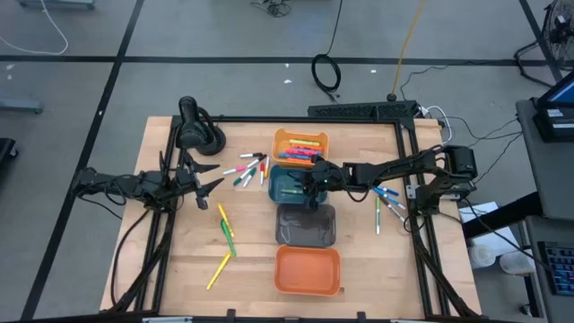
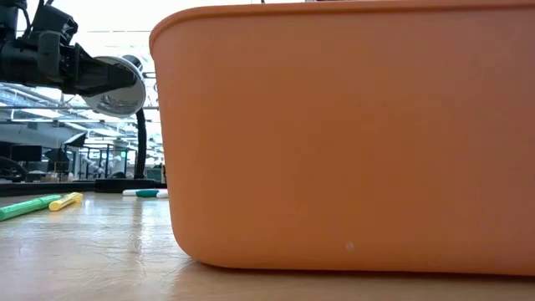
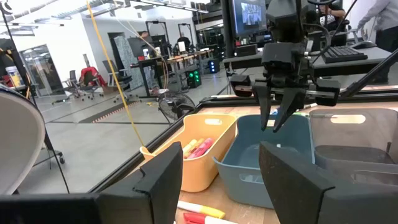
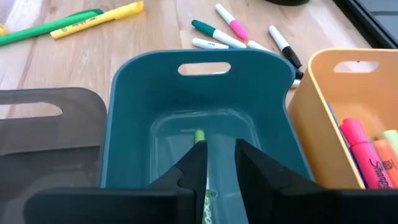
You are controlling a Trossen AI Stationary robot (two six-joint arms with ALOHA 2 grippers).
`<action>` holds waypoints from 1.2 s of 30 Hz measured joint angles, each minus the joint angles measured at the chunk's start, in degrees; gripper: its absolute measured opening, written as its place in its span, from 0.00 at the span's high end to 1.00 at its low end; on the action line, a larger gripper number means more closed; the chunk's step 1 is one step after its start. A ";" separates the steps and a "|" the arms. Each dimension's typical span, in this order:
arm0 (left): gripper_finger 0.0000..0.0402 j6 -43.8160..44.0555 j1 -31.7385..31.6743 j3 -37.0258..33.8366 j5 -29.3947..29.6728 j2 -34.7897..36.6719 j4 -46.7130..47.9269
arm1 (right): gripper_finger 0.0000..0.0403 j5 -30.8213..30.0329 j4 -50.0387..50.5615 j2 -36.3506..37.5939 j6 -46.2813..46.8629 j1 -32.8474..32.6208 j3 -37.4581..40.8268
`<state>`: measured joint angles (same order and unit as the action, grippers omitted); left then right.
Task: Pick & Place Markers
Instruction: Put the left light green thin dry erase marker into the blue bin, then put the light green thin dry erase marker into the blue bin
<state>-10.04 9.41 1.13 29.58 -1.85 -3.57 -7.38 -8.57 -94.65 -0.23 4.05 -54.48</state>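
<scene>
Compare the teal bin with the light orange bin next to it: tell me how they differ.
Colour: the teal bin is dark blue-green, the light orange bin pale yellow-orange.
Contents: the teal bin holds only a green-tipped marker, lying on its floor below the right gripper; the light orange bin holds several markers, pink and orange among them.
Place: in the high view the light orange bin lies farther up the table.
Shared: both are rectangular with a handle slot.

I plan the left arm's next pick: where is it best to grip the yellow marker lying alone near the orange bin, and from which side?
Grip the yellow marker at mid-length, coming straight from above, jaws across its thin diagonal body. It lies flat with bare wood around, clear of the orange bin.
</scene>
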 joint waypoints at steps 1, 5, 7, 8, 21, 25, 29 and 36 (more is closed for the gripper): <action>0.47 0.00 -0.02 0.00 0.00 -0.02 0.00 | 0.82 0.00 0.08 0.00 0.02 0.00 0.00; 0.47 0.01 -0.01 0.00 0.00 -0.01 -0.01 | 0.82 -0.02 1.39 0.64 1.02 -0.08 0.02; 0.47 0.00 -0.02 0.00 0.00 0.00 -0.01 | 0.81 -1.20 4.76 2.63 0.86 -0.93 0.09; 0.47 0.00 -0.02 0.00 0.00 -0.02 -0.02 | 0.81 -3.39 7.20 4.03 0.69 -1.88 0.07; 0.47 0.02 0.00 0.00 0.00 0.00 -0.02 | 0.73 -24.46 63.68 19.15 46.42 -23.83 0.00; 0.47 0.00 -0.01 0.00 -0.01 -0.01 -0.01 | 0.74 -14.84 76.71 18.40 72.67 -28.89 0.07; 0.47 0.00 -0.02 0.00 -0.02 0.00 -0.02 | 0.75 -14.92 77.89 18.30 82.50 -32.70 0.61; 0.47 0.02 -0.01 0.00 -0.01 -0.02 0.00 | 0.75 -14.69 75.30 18.21 87.34 -34.05 5.20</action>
<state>-10.03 9.40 1.13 29.58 -1.87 -3.57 -22.07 66.73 -76.44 87.11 -30.00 -49.28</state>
